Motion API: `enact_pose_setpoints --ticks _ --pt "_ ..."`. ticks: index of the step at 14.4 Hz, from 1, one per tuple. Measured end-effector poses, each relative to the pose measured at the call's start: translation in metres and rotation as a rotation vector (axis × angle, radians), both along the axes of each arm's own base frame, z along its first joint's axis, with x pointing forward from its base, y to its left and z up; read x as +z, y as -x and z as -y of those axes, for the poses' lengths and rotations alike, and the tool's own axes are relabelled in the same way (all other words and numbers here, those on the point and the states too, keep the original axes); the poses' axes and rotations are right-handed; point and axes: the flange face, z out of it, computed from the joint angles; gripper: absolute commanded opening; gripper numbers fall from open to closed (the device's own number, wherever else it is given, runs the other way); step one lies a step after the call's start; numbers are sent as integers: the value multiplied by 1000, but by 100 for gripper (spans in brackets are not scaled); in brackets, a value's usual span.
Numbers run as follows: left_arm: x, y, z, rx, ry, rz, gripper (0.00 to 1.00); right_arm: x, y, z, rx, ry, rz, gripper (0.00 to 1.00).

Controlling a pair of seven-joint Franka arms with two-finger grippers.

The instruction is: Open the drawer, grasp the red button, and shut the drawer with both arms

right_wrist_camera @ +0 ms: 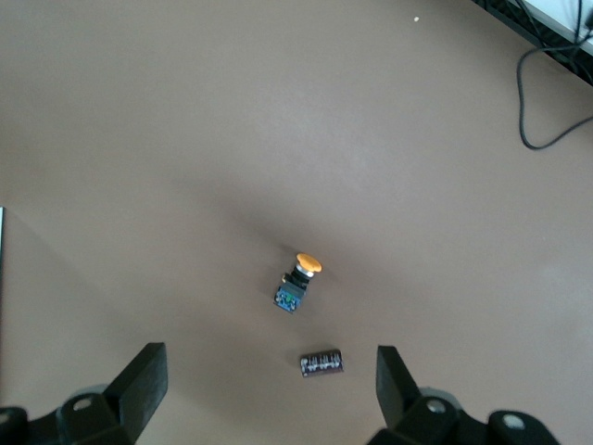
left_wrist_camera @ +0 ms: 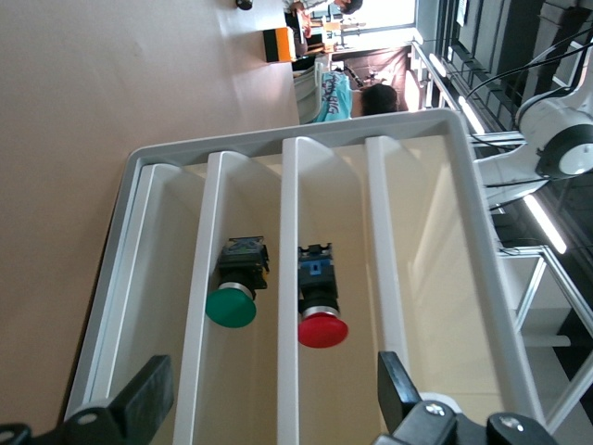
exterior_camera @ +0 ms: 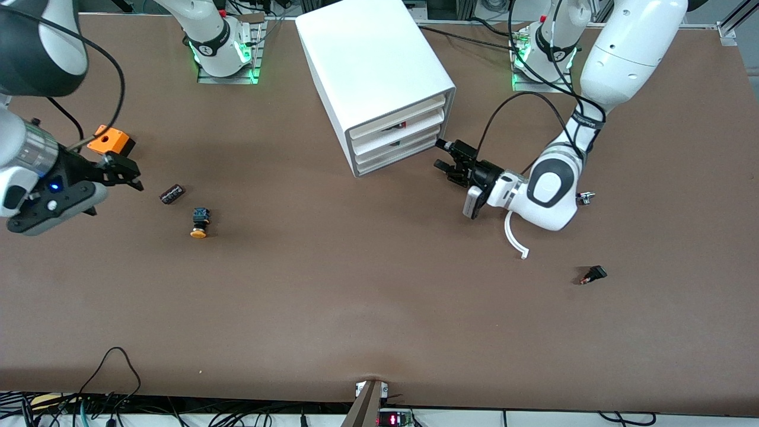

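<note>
I had the left gripper point(exterior_camera: 446, 159) level with the cabinet point(exterior_camera: 373, 77) front, jaws spread and empty. The button point(left_wrist_camera: 320, 301) lay in a drawer point(left_wrist_camera: 332, 278) compartment, red cap toward the gripper, with a green-capped button point(left_wrist_camera: 236, 289) one compartment over (easy to confuse). I judged it light and rigid, its rounded cap probably slippery, so I planned to grip across the squarer black body. The drawer looked light and stiff, likely easy to slide; its plain front offered no handle. The right gripper point(exterior_camera: 121, 172) was moving, released, over the table point(exterior_camera: 379, 308) near the orange cube point(exterior_camera: 109, 141).
</note>
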Motion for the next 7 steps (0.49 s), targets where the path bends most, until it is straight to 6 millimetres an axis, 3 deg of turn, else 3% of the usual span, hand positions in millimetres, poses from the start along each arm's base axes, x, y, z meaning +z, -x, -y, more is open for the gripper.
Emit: enact_pose_setpoints --ticks 3,7 --pt "-5 16 11 16 31 -1 64 -14 -4 -22 17 -32 -19 100" --pt "-19 36 4 15 58 13 54 -17 -1 -51 -80 -138 -48 100"
